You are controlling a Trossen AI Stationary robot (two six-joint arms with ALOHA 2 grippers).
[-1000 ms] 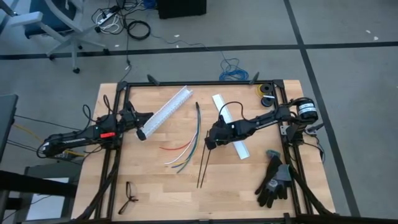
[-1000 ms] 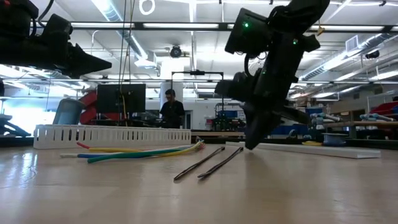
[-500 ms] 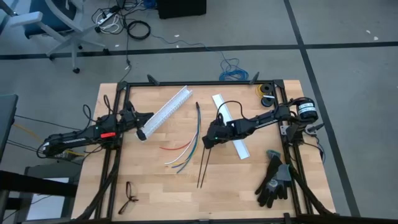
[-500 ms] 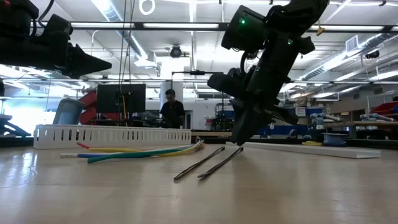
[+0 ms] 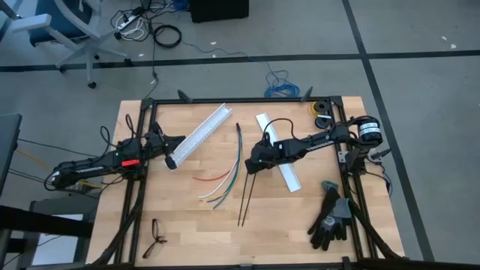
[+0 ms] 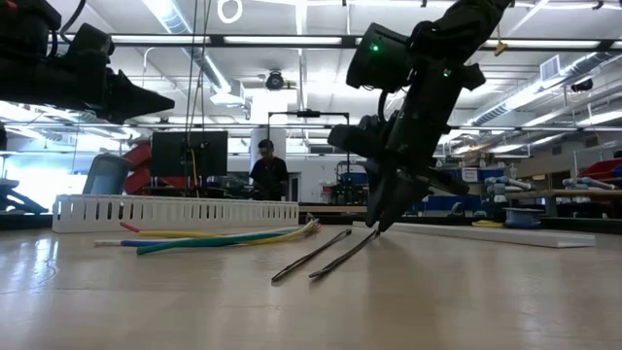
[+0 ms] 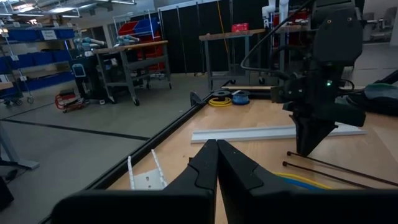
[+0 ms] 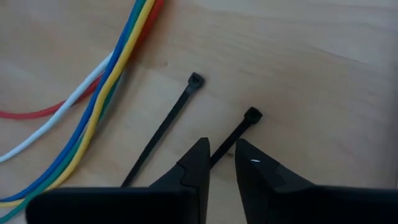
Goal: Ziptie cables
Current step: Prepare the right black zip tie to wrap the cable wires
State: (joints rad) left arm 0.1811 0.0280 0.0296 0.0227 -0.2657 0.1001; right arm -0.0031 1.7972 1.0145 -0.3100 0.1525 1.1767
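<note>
The cables (image 5: 225,176) lie loose on the wooden table, their coloured wires fanned toward the near left and their dark sheath (image 5: 238,139) toward the far side. They also show in the right wrist view (image 8: 112,81). Two black zip ties (image 5: 245,199) lie just right of them. My right gripper (image 8: 221,155) slants down over the right-hand tie (image 8: 239,127), slightly open. One finger stands on each side of the tie, just behind its head (image 8: 252,114). My left gripper (image 7: 216,155) is shut and hangs level above the table's left side (image 5: 171,159).
A white slotted channel (image 5: 202,133) lies at the far left and a flat white strip (image 5: 279,154) under my right arm. Black gloves (image 5: 330,217) lie at the near right, glasses (image 5: 156,236) at the near left, and tape rolls (image 5: 321,111) at the far right corner.
My right gripper has opened a little, its fingertips down at the table by the right-hand zip tie. The ties and cables lie where they were.
</note>
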